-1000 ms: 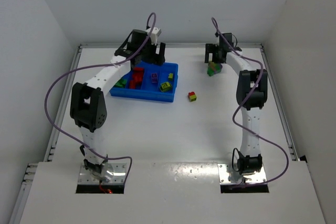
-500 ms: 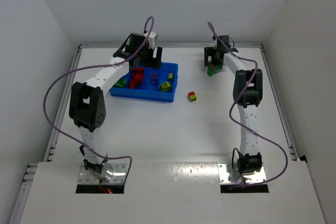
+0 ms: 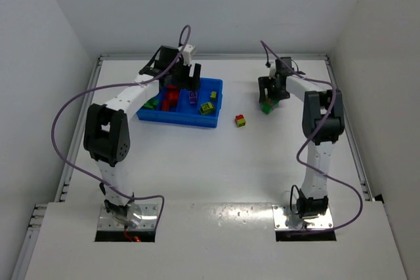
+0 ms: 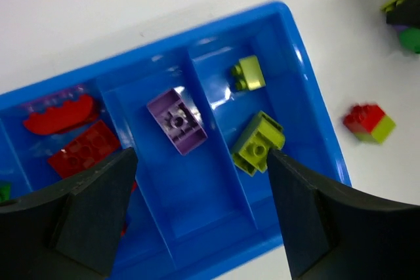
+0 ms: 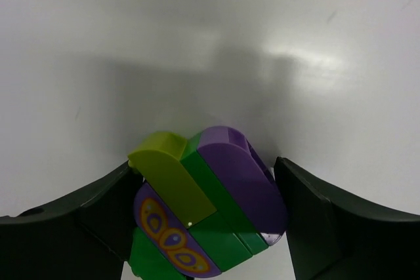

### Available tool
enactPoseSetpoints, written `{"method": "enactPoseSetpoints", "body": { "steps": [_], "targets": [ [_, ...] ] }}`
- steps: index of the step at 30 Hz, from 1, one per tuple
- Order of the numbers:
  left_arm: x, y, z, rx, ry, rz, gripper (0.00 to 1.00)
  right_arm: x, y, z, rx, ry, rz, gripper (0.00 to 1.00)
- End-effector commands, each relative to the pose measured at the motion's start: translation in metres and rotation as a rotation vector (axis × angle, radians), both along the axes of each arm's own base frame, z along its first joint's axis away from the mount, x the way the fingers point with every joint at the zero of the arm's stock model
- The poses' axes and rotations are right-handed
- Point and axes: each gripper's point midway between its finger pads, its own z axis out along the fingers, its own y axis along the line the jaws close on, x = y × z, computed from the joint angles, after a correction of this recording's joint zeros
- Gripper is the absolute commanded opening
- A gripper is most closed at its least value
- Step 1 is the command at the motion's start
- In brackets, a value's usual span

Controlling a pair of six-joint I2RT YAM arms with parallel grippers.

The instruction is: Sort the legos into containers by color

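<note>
Operator: Status of left gripper (image 4: 200,155)?

Technician: Jaws wide apart, nothing held. It hangs above the blue tray (image 4: 197,36), its fingers straddling the compartment that holds one purple brick (image 4: 177,121). The compartment on one side holds red bricks (image 4: 85,149). The end compartment on the other side holds two yellow-green bricks (image 4: 258,141).

Operator: Status of right gripper (image 5: 207,168)?

Technician: Partly closed. Both fingers bear on the sides of a multicoloured clump (image 5: 203,214) of purple, green and yellow-green bricks, well apart from the tray. A red and yellow-green pair (image 4: 369,122) sits on the table (image 3: 216,162) between tray and clump.
</note>
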Motion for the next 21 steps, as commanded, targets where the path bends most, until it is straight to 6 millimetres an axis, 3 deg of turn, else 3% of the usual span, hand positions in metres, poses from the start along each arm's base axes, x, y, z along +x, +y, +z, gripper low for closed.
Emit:
{"method": "enactPoseSetpoints", "body": {
  "steps": [1,2,3,6,8,10,12,18,20,21],
  "targets": [
    [-0.019,-0.008,0.042,-0.052,-0.103,-0.151,0.85,-0.06,0.032,0.036,0.162,0.033,0.178,0.0],
    [-0.044,-0.022,0.045,-0.127,-0.087,-0.303,0.84,-0.07,0.042,0.049,0.21,0.007,0.241,0.0],
    [-0.056,-0.031,0.048,-0.159,-0.095,-0.39,0.84,-0.082,0.063,0.087,0.304,-0.072,0.357,0.0],
    [-0.101,-0.051,0.051,-0.304,-0.059,-0.632,0.82,-0.134,0.093,0.104,0.418,-0.125,0.636,0.0],
    [-0.118,-0.062,0.051,-0.412,0.023,-0.697,0.8,-0.147,0.099,0.122,0.412,-0.215,0.749,0.0],
    [-0.121,-0.075,0.051,-0.517,0.139,-0.719,0.74,-0.158,0.111,0.123,0.429,-0.249,0.817,0.0],
    [-0.123,-0.083,0.044,-0.571,0.234,-0.705,0.73,-0.158,0.116,0.128,0.431,-0.281,0.839,0.0],
    [-0.135,-0.12,0.054,-0.645,0.311,-0.764,0.74,-0.154,0.142,0.147,0.362,-0.444,0.967,0.0],
    [-0.134,-0.125,0.054,-0.644,0.304,-0.777,0.76,-0.149,0.15,0.162,0.329,-0.517,0.998,0.0],
    [-0.135,-0.13,0.053,-0.646,0.316,-0.784,0.76,-0.151,0.155,0.159,0.319,-0.52,1.008,0.0]
  ]
}}
